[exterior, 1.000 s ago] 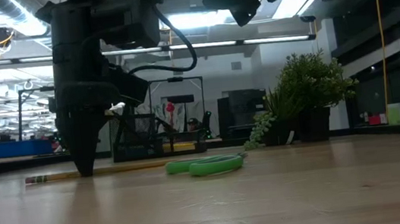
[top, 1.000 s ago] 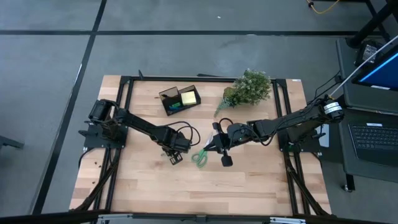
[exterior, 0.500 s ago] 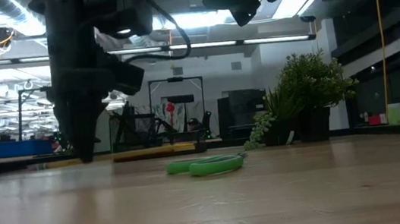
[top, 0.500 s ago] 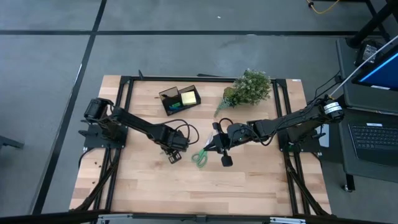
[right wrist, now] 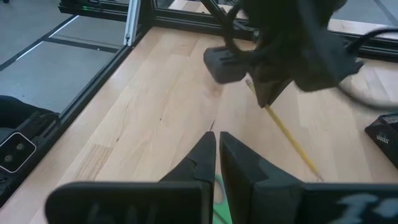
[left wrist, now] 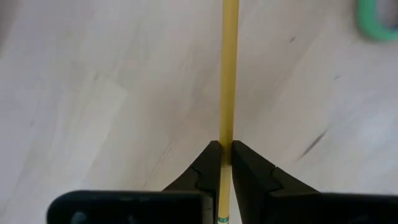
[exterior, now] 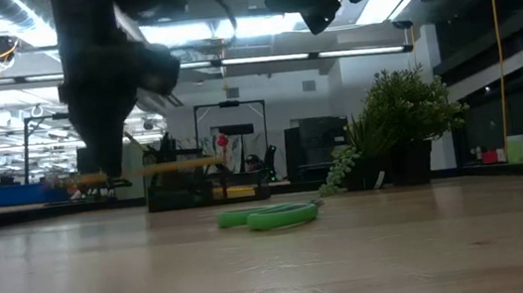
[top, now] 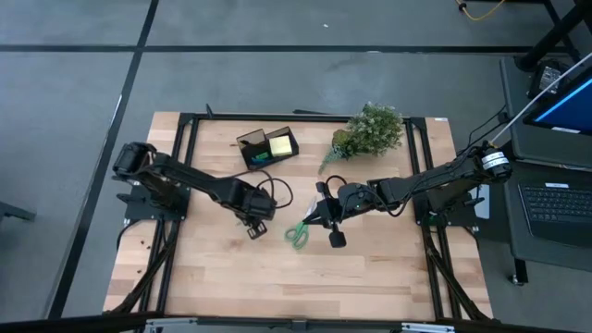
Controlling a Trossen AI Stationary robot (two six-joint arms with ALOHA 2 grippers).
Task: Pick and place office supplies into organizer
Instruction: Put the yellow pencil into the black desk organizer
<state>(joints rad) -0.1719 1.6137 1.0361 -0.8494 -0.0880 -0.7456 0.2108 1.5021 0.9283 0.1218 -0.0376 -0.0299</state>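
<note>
Now, held item: we have the wooden pencil (left wrist: pixel 229 68) clenched between the fingers (left wrist: pixel 208 168) of the left gripper (left wrist: pixel 225 152), lifted clear of the tabletop (top: pixel 370 277).
Pencil's place: it hangs level in the low view, on the near side of the organizer (top: pixel 266 146) and well apart from it, off toward the left arm's half.
Grip point: the fingers pinch the shaft close to one end, so most of its length juts out ahead; we judge a hold nearer the middle would balance better.
Pencil's handling: we take it to be light, stiff and thin, with a smooth painted skin that could twist or slide in a narrow pinch; a firm squeeze should do it no harm.
Placing it: as we read it, the long free end wants tipping down into a compartment, and it could catch the rim on the way.
Right gripper (right wrist: pixel 217 146): its fingers are pressed together on nothing, poised high over the green-handled scissors (top: pixel 298 234), which lie flat on the tabletop, nearer to us than the organizer and a little toward the plant (top: pixel 370 129).
Scissors' handling: we expect them to be heavier than the pencil, rigid, low-lying and awkward to get under; the handle loops or the pivot look like the best hold.
Organizer's contents: the yellow sticky-note pad (top: pixel 281 143) sits in one compartment, with something small and green beside it that we cannot make out.
</note>
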